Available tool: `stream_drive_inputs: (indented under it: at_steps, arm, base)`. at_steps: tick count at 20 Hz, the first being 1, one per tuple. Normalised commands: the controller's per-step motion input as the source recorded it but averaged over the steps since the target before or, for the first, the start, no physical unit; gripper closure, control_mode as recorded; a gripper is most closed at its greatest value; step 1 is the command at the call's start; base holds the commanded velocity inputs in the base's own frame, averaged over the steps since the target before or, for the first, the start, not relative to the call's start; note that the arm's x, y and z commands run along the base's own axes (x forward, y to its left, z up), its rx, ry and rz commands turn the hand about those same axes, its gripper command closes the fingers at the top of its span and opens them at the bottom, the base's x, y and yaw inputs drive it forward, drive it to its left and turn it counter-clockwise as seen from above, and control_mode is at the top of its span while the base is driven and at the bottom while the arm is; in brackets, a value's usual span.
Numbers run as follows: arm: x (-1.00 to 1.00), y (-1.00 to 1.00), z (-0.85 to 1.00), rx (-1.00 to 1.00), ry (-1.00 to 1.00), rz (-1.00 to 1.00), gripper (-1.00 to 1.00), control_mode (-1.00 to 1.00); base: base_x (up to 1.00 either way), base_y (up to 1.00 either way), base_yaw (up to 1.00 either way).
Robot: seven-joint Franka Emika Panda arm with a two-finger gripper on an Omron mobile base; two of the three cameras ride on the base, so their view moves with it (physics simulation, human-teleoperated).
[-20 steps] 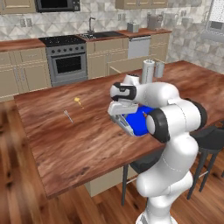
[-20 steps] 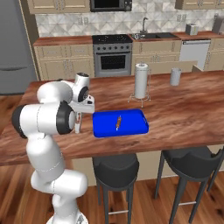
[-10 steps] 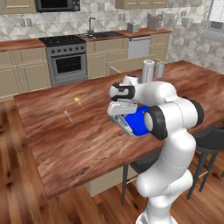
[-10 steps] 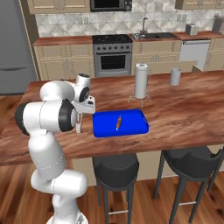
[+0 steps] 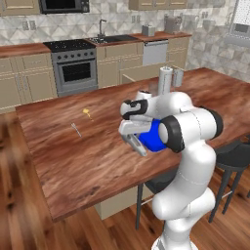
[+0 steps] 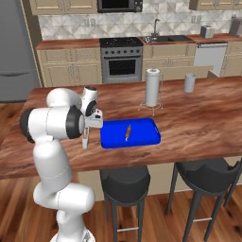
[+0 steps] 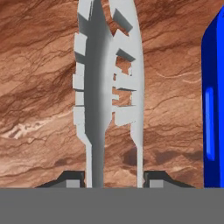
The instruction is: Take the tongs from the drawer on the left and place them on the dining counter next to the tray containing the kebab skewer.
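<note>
My gripper (image 7: 113, 177) is shut on the tongs (image 7: 109, 87), whose grey-silver toothed arms point away from the hand over the reddish-brown dining counter (image 7: 39, 87). The blue tray (image 7: 213, 100) lies just to the right in the hand view, close to the tongs but apart from them. From the right base view, the gripper (image 6: 88, 128) holds the tongs (image 6: 85, 140) tilted downward just left of the tray (image 6: 142, 137), where the orange-brown kebab skewer (image 6: 127, 133) lies. In the left base view the tongs (image 5: 135, 144) hang low over the counter (image 5: 88, 156), in front of the tray (image 5: 152, 137). The drawer is open beyond the far side of the counter.
A paper towel roll (image 6: 152, 87) and a grey cup (image 6: 189, 82) stand behind the tray. A small yellow item (image 5: 87, 112) and a tiny silver utensil (image 5: 76, 129) lie on the counter's far left. Two black stools (image 6: 125, 179) (image 6: 208, 172) stand at the near edge.
</note>
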Motion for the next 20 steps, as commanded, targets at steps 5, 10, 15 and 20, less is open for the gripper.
stream_drive_inputs:
  at_steps: [5,10,15,20]
  arm:
    - [0.02,0.02,-0.13,0.0,0.0,0.0,1.0,-1.0]
    - [0.0,0.0,-0.04,0.0,0.0,0.0,1.0,-1.0]
    - [0.04,0.0,-0.24,0.0,-0.01,0.0,1.0,-1.0]
    - [0.05,0.0,-0.3,0.0,-0.07,0.0,1.0,-1.0]
  base:
    - [0.0,0.0,0.0]
    - [0.0,0.0,0.0]
    - [0.0,0.0,0.0]
    - [0.0,0.0,0.0]
